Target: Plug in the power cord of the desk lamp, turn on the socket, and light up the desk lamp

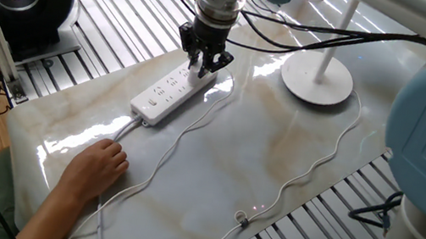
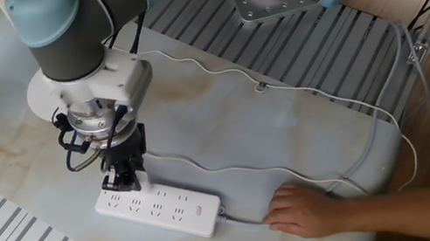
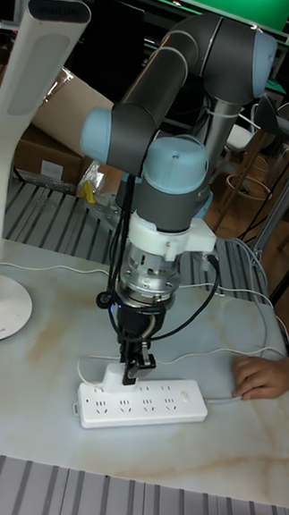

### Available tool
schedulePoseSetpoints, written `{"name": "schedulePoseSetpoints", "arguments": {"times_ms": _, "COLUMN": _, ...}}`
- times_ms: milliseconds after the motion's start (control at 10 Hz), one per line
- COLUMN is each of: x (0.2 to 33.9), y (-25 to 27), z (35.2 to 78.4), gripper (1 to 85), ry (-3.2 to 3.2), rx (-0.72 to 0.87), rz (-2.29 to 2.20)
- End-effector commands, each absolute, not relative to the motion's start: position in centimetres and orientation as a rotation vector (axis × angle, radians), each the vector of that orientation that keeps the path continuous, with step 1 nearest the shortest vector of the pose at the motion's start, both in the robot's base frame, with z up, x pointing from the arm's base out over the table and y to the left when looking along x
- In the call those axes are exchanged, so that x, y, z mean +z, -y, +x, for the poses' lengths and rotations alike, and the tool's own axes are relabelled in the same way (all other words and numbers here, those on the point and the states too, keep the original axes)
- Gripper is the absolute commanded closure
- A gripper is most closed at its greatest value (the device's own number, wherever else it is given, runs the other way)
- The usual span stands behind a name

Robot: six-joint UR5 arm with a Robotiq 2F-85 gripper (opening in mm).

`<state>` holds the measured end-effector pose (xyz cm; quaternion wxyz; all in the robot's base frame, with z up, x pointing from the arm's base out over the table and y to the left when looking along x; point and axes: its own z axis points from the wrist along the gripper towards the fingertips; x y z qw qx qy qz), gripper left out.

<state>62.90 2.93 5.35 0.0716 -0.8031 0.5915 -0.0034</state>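
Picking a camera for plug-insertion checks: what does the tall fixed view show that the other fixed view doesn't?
Only the tall view shows the white desk lamp's flat head and upright pole. Both views show the thin white power cord trailing across the marble table. Both show the black two-finger gripper at the long white power strip's end, and a person's hand.

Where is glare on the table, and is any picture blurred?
One fixed view: bright glare streaks on the table near the hand and beside the power strip; the other fixed view: even light; tall fixed view: sharp, dim background.
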Motion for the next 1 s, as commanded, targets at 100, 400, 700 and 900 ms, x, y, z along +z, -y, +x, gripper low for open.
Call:
{"name": "schedulePoseSetpoints", "arguments": {"times_ms": 100, "x": 5.0, "y": -2.8, "z": 63.5, "gripper": 84.7, "ry": -1.796, "rx": 0.010, "rz": -2.382}}
{"name": "schedulePoseSetpoints", "arguments": {"times_ms": 400, "x": 6.9, "y": 3.1, "z": 63.7, "gripper": 46.0, "ry": -1.905, "rx": -0.231, "rz": -2.495}}
{"name": "schedulePoseSetpoints", "arguments": {"times_ms": 700, "x": 8.0, "y": 3.5, "z": 63.0, "gripper": 7.0, "ry": -1.931, "rx": -0.235, "rz": -2.554}}
{"name": "schedulePoseSetpoints", "arguments": {"times_ms": 900, "x": 8.6, "y": 4.0, "z": 62.6, "gripper": 5.0, "ry": -1.954, "rx": -0.207, "rz": -2.544}}
